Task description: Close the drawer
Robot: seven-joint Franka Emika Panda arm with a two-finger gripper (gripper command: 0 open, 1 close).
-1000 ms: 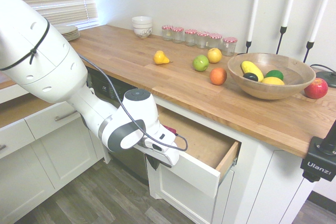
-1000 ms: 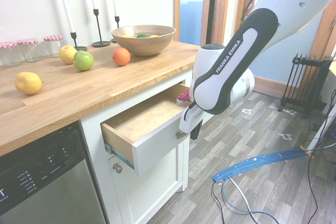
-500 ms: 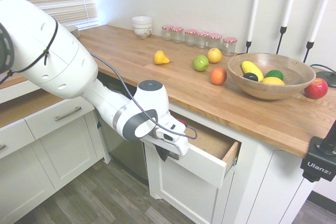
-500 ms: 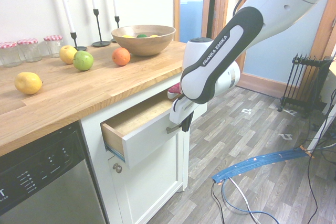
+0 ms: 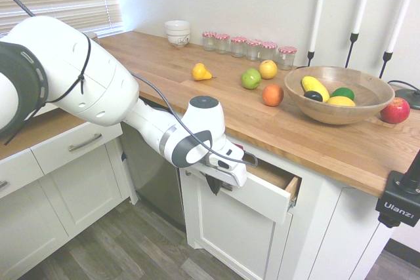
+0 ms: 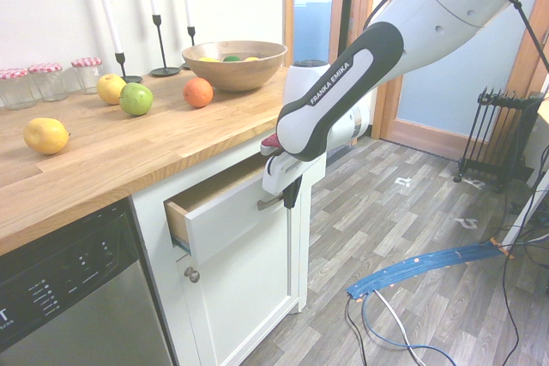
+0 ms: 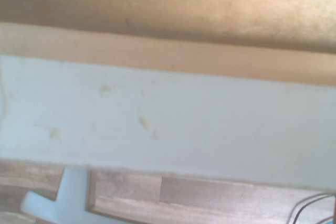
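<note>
A long butcher-block wooden countertop fills the middle of the kitchen, above white cabinets and grey plank floor. Below it, centre-right, the wide white-fronted drawer with bare-wood sides stands slightly open. The gripper, fingers together and empty, points down against its front, hiding most of the handle.

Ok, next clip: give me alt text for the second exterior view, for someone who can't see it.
A white robot arm's shut gripper points down against the white front of a partly open wooden drawer under a butcher-block counter. On the counter sit loose fruit, a wooden bowl, jars and candlesticks; a dishwasher stands beside the drawer cabinet.
</note>
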